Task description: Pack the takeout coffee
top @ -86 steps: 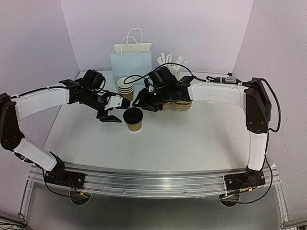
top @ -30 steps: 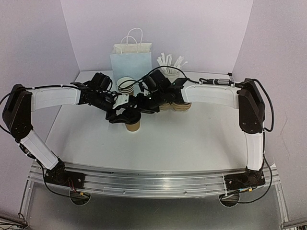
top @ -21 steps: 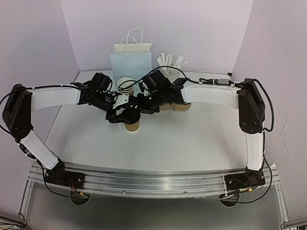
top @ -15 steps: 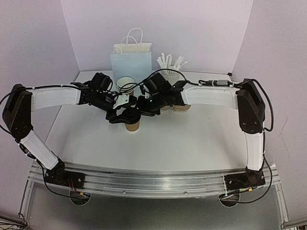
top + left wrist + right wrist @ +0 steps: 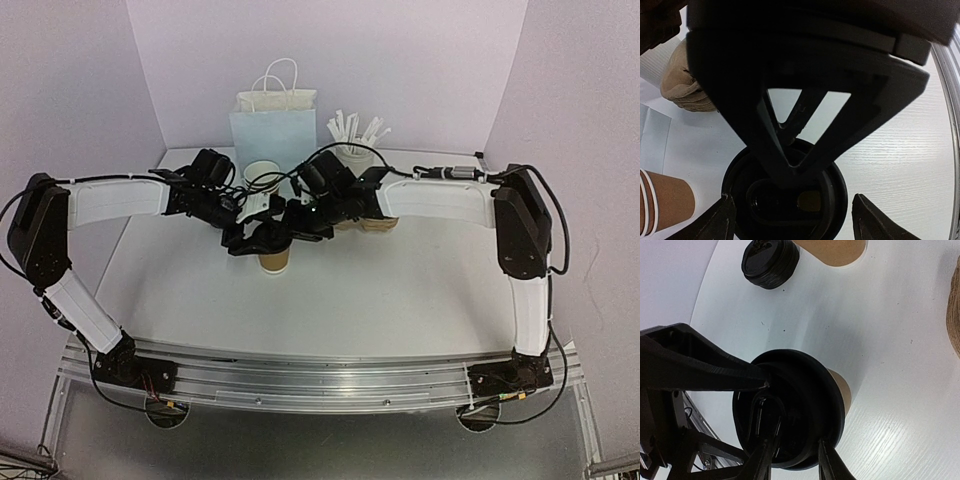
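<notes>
A brown kraft cup (image 5: 274, 262) with a black lid (image 5: 790, 200) stands at the table's middle back. My left gripper (image 5: 262, 240) is open, its fingertips (image 5: 722, 220) either side of the lid's rim, as the left wrist view shows (image 5: 795, 222). My right gripper (image 5: 288, 226) reaches over the cup from the right. In the right wrist view it (image 5: 795, 465) is shut on the lid's (image 5: 790, 405) near edge, one finger on top and one outside the rim. The kraft wall (image 5: 840, 385) shows below the lid.
A stack of kraft cups (image 5: 262, 176) and a stack of black lids (image 5: 770, 262) stand just behind. A blue paper bag (image 5: 272, 128) and a white cup of straws (image 5: 355, 140) stand at the back wall. Brown cardboard (image 5: 378, 222) lies under my right arm.
My left gripper moved right and came round the lidded cup. My right gripper moved left onto the lid. In the last second both stayed in about the same place, as did the cup.
</notes>
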`<action>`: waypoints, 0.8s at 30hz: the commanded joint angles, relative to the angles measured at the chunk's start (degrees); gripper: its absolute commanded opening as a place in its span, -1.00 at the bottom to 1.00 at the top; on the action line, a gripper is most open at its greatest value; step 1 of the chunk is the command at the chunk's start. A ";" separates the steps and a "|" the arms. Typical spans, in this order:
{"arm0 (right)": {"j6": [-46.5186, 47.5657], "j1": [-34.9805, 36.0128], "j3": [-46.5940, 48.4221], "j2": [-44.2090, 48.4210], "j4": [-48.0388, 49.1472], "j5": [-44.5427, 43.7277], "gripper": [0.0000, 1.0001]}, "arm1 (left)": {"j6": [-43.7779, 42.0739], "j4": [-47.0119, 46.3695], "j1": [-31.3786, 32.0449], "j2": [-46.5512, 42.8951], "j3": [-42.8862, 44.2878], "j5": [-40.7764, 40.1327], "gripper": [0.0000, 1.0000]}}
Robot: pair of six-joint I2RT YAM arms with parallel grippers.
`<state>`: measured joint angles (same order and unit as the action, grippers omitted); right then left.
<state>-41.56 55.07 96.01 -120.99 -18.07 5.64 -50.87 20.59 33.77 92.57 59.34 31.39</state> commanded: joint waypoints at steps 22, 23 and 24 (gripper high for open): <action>3.06 1.44 8.32 -4.12 -5.31 -0.09 -0.41 | -3.73 8.93 -1.34 0.94 2.98 3.98 0.52; 3.07 1.72 8.74 -4.49 -5.31 0.11 -0.42 | -3.94 9.30 -1.34 0.91 2.49 3.44 0.52; 3.07 1.94 8.88 -4.72 -5.32 0.26 -0.42 | -4.31 9.59 -1.34 0.73 1.85 3.04 0.51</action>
<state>-39.14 55.64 102.08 -123.73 -22.52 4.84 -53.75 28.32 32.67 93.01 62.49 34.77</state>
